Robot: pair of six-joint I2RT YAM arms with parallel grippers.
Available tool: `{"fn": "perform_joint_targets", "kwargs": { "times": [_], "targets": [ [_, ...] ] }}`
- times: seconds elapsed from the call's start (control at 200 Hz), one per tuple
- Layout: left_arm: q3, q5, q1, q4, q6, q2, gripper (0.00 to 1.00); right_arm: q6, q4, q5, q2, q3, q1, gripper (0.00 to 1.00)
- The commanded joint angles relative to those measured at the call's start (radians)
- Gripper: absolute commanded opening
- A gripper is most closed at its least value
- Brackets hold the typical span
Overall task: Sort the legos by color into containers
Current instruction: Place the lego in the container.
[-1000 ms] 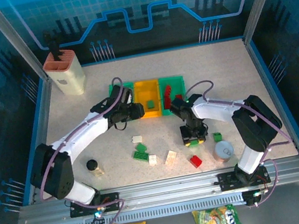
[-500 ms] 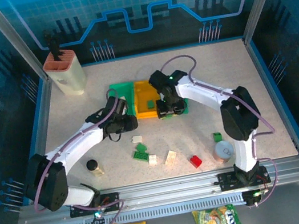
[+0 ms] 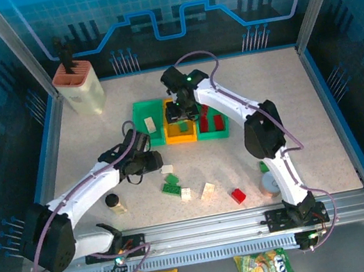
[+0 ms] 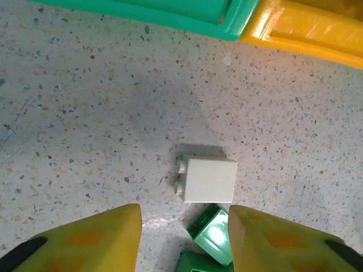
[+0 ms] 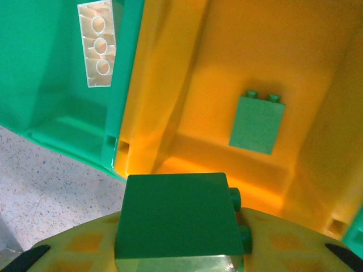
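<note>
My right gripper [image 3: 181,111] hangs over the yellow-orange middle container [image 3: 180,135], shut on a dark green lego [image 5: 178,215]. Another green lego [image 5: 257,124] lies in that bin. The left green container [image 3: 141,135] holds a cream lego [image 5: 101,51], and the right green container [image 3: 214,134] holds red legos [image 3: 204,114]. My left gripper [image 4: 184,238] is open, low over the table just short of a cream lego [image 4: 207,180], with a light green lego [image 4: 215,238] lying partly between its fingertips. Loose on the table are cream legos [image 3: 208,189], green legos [image 3: 171,188] and a red lego [image 3: 238,196].
A grey can [image 3: 273,182] stands at the right front beside a green lego [image 3: 264,166]. A small dark bottle [image 3: 114,203] stands at the left front. The beige knife block [image 3: 79,89] is at the back left.
My right arm carried the green lego from the table up across the right bin to over the yellow-orange bin. My left gripper drew back from the bins down towards the cream lego.
</note>
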Motion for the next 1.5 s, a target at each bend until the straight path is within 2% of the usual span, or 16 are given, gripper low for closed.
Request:
{"fn": "perform_joint_targets", "kwargs": {
  "times": [0.0,0.275,0.71,0.88,1.496],
  "targets": [
    [-0.020,-0.020,0.003,-0.033,-0.028,-0.030,0.45,0.020,-0.041,-0.033,0.050,0.045,0.008,0.41],
    [-0.019,-0.025,0.005,-0.043,-0.029,-0.036,0.45,0.037,-0.022,-0.045,0.114,0.047,0.008,0.41],
    [-0.006,-0.015,-0.003,-0.058,-0.032,-0.026,0.46,0.040,-0.006,-0.043,0.098,0.024,0.007,0.56],
    [0.014,-0.027,-0.031,-0.084,-0.026,-0.008,0.47,0.041,-0.003,-0.042,0.084,0.015,0.006,0.57],
    [0.131,-0.078,-0.192,-0.189,-0.033,0.155,0.52,0.014,0.003,-0.023,-0.112,-0.052,0.001,0.58]
  ]
}}
